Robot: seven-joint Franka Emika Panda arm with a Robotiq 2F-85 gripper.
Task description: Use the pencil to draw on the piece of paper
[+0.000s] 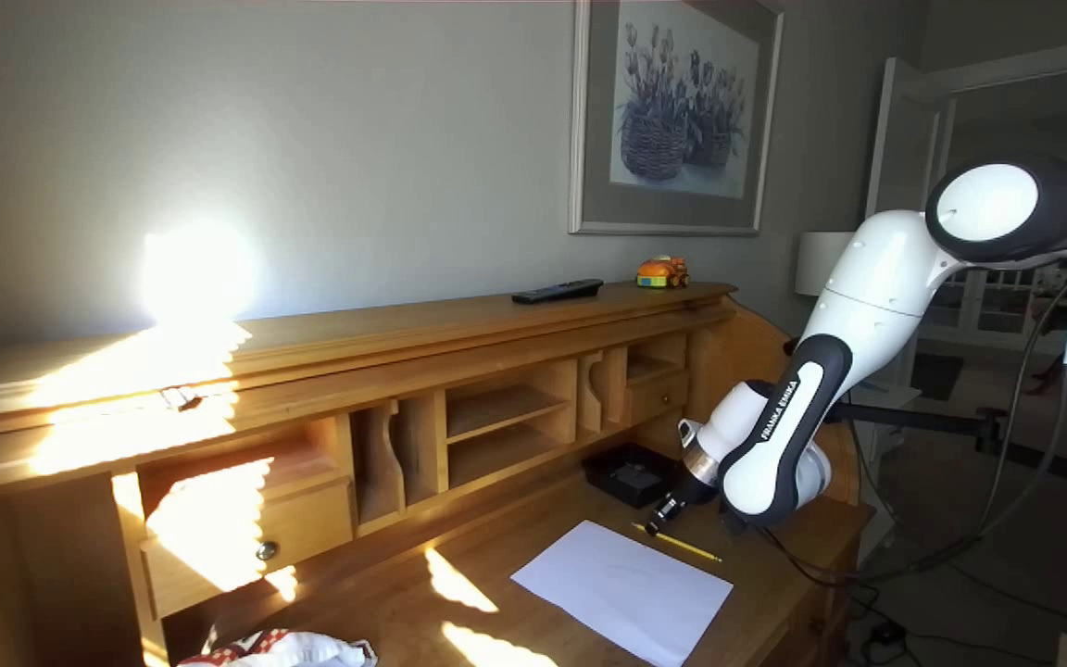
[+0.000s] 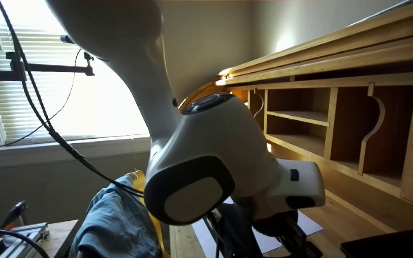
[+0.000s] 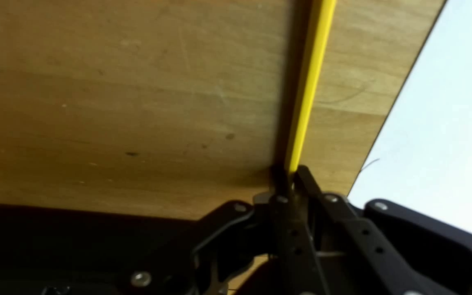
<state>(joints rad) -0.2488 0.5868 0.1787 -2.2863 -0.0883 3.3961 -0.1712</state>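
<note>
The pencil (image 3: 309,82) is thin and yellow. In the wrist view the gripper's fingertips (image 3: 289,172) are closed around one end of it, and the rest extends away over the desk with a shadow alongside. In an exterior view the gripper (image 1: 654,526) points down at the desk, and the pencil (image 1: 689,547) lies nearly flat beside the paper; I cannot tell if it touches the wood. The white paper (image 1: 626,593) lies flat on the desk, apart from the pencil. In the wrist view the paper (image 3: 445,123) shows thin dark lines. The arm partly covers the paper (image 2: 308,225) in an exterior view.
A dark square tray (image 1: 631,474) stands just behind the gripper, and the tray (image 3: 76,241) is close by in the wrist view. The desk's wooden cubbies (image 1: 506,417) rise at the back. A cloth (image 1: 283,648) lies at the front edge of view. Cables (image 1: 987,519) hang by the arm.
</note>
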